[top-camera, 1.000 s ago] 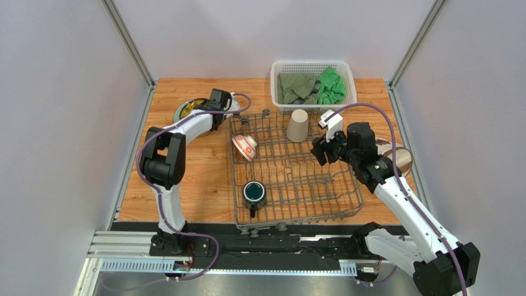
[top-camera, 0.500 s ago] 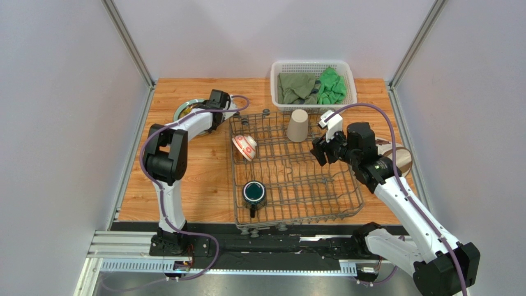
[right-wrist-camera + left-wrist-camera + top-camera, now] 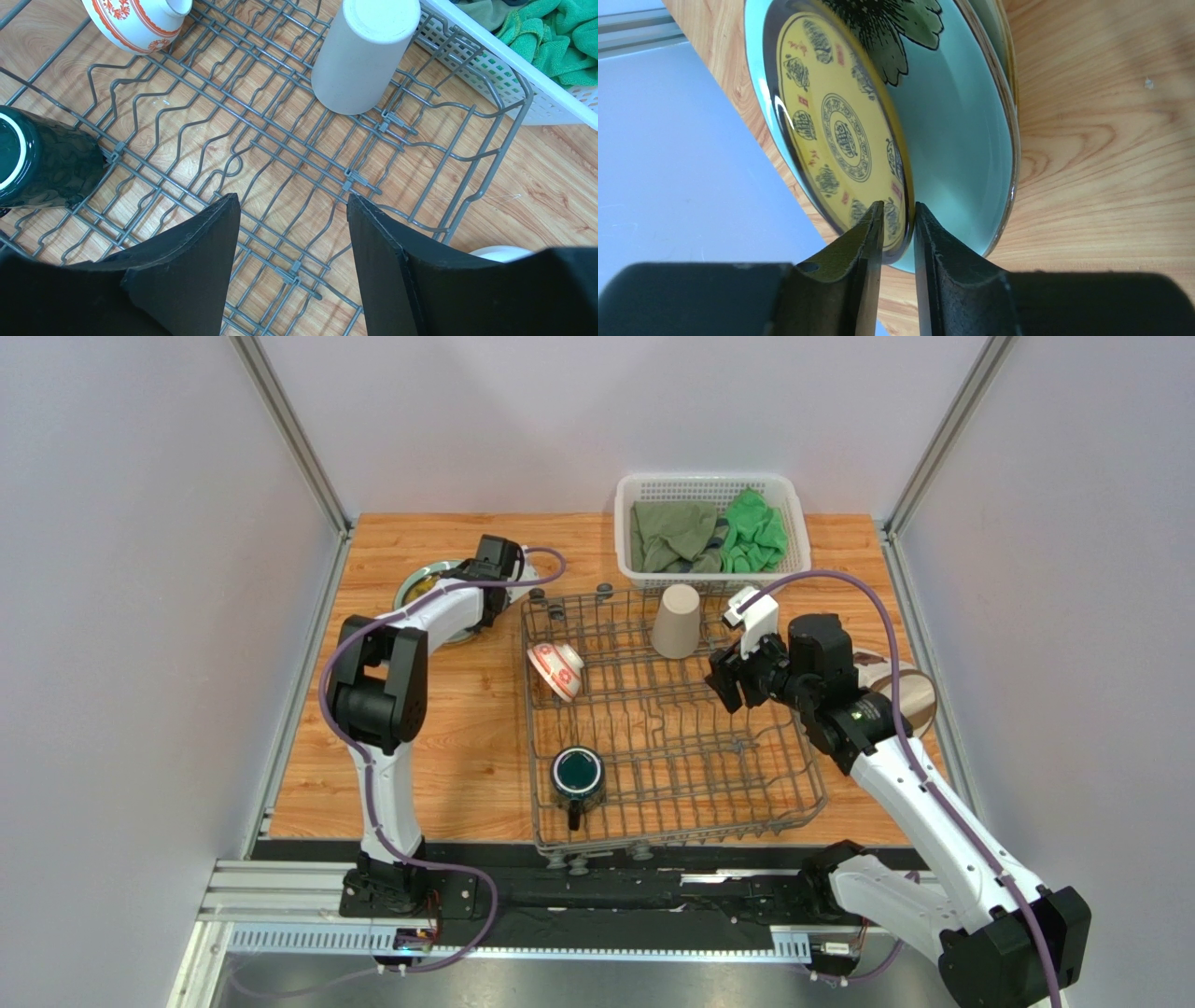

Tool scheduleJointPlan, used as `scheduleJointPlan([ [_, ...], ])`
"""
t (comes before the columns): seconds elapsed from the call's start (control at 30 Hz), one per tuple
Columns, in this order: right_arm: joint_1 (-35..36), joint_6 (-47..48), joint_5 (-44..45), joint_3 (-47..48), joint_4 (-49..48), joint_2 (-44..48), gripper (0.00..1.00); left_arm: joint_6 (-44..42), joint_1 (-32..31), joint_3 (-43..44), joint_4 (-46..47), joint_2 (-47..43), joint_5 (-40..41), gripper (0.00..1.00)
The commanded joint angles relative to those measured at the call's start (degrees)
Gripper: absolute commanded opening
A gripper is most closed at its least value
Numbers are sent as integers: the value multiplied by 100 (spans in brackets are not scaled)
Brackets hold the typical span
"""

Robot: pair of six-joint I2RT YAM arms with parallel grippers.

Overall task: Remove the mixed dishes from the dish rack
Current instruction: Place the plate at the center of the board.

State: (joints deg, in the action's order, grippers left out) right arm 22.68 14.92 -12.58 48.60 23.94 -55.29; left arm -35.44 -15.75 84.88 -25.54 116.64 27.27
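My left gripper (image 3: pixel 898 213) is opening at the rim of the yellow-and-green plate (image 3: pixel 836 133). It is letting go of the plate, tilted over the pale green plate (image 3: pixel 955 140), which lies on the table left of the dish rack (image 3: pixel 673 742). In the top view this gripper (image 3: pixel 466 597) is at the stacked plates (image 3: pixel 421 585). My right gripper (image 3: pixel 293 210) is open and empty above the rack's right part (image 3: pixel 281 140). In the rack are the red-and-white bowl (image 3: pixel 556 669), the teal mug (image 3: pixel 577 774) and the upturned beige cup (image 3: pixel 676 620). The cream plate (image 3: pixel 905 693) lies right of the rack.
A white mesh basket (image 3: pixel 713 528) with green cloths (image 3: pixel 753 532) stands behind the rack, close to the cup. The left plates sit near the table's left wall. The cream plate is partly under my right arm.
My left arm has shifted a little and the yellow-and-green plate has come lower over the pale green plate. My right arm has not moved.
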Motion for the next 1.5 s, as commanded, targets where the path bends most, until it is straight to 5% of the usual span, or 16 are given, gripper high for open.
scheduleJointPlan([
  [0.0, 0, 64, -96, 97, -39, 62, 63, 160, 28, 283, 40, -9, -37, 33],
  [0.47, 0, 46, -113, 132, -4, 44, 68, 389, 28, 292, 5, -537, -353, 51],
  [1.0, 227, -6, -166, 246, 84, -105, 75, 810, 28, -173, -214, -1599, -942, 53],
  [1.1, 456, -41, -70, 308, 110, -193, 82, 916, 28, -463, -294, -2161, -1346, 71],
  [1.13, 527, -42, -17, 317, 93, -228, 87, 968, 28, -542, -311, -2459, -1582, 86],
  [1.47, 1967, -86, 1248, 870, -47, -1080, 99, 1241, 28, -1430, -540, -3929, -2357, 93],
])
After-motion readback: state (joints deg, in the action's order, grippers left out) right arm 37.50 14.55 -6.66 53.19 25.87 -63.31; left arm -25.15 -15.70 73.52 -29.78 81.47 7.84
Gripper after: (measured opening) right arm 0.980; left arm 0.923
